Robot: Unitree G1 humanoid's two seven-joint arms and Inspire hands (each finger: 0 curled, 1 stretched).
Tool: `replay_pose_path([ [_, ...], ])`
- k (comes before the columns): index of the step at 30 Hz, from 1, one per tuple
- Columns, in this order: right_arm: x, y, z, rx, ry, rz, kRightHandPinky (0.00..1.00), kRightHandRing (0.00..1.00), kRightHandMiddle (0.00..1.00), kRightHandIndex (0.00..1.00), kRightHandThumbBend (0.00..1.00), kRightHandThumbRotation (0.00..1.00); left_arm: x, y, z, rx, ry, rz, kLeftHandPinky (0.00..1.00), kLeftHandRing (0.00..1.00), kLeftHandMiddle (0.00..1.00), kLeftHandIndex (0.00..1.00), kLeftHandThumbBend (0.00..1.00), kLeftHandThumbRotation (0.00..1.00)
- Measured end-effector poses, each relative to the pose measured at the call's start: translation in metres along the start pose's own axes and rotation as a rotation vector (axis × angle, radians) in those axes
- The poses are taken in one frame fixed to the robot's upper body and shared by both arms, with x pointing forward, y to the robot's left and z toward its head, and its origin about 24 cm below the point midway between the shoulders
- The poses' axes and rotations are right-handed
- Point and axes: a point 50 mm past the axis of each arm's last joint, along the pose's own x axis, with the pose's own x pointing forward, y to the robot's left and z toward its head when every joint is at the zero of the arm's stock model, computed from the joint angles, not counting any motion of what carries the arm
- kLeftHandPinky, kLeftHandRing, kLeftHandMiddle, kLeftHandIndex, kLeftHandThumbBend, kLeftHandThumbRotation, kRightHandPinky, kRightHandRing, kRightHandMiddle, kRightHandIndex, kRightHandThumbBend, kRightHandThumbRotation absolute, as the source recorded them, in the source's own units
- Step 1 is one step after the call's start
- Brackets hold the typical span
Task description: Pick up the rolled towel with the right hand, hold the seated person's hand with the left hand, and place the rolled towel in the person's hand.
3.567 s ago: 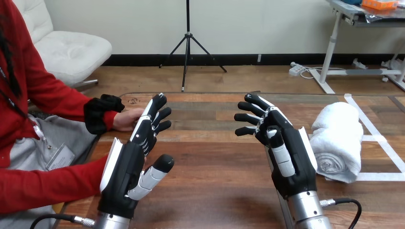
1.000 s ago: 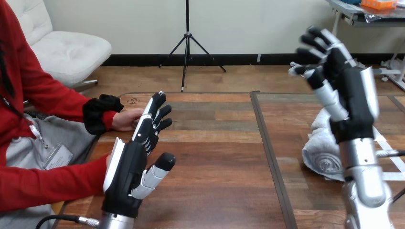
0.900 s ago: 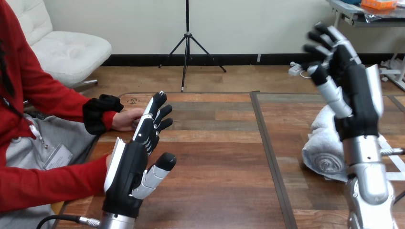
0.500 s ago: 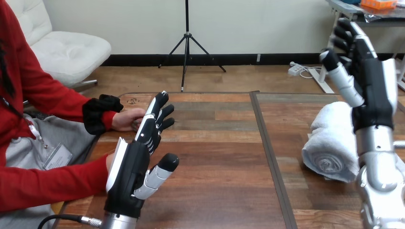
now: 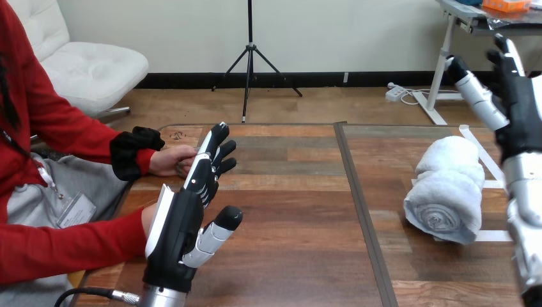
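Currently your right hand (image 5: 519,109) raised above rolled towel (image 5: 447,188) lying on bench (image 5: 300,217), relaxed open, empty, left hand (image 5: 182,227) open and straight, just beside person's hand (image 5: 167,160)

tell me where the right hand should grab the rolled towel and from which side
Probably around the middle of the rolled towel, coming down from above, grip spanning its width. It lies on its side, spiral end toward the robot, and the right hand is open, raised at its right.
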Motion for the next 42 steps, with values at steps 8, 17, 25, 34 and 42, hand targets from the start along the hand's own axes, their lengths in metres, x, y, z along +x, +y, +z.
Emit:
replay_pose_path([
  [8, 0.013, -0.016, -0.002, -0.062, 0.097, 0.008, 0.79, 0.91, 0.96, 1.00, 1.00, 0.70, 0.000, -0.001, 0.000, -0.005, 0.000, 0.000, 0.89, 0.94, 0.97, 0.96, 1.00, 0.89],
  [17, 0.025, -0.030, -0.008, -0.143, 0.203, 0.002, 0.39, 0.62, 0.71, 1.00, 1.00, 0.67, 0.000, -0.004, 0.000, -0.014, -0.001, 0.002, 0.89, 0.93, 0.97, 0.96, 1.00, 0.89],
  [25, 0.032, -0.035, -0.016, -0.198, 0.283, 0.018, 0.48, 0.74, 0.77, 1.00, 1.00, 0.66, 0.000, -0.007, 0.000, -0.023, -0.002, 0.004, 0.89, 0.93, 0.97, 0.96, 1.00, 0.89],
  [34, 0.035, -0.033, -0.028, -0.259, 0.380, 0.067, 0.57, 0.75, 0.75, 0.85, 1.00, 0.68, 0.000, -0.011, 0.000, -0.035, -0.002, 0.000, 0.89, 0.93, 0.97, 0.96, 1.00, 0.89],
  [42, 0.035, -0.030, -0.036, -0.307, 0.458, 0.114, 0.71, 0.85, 0.84, 0.81, 1.00, 0.69, -0.001, -0.014, 0.000, -0.043, 0.003, -0.010, 0.89, 0.94, 0.97, 0.97, 1.00, 0.90],
])
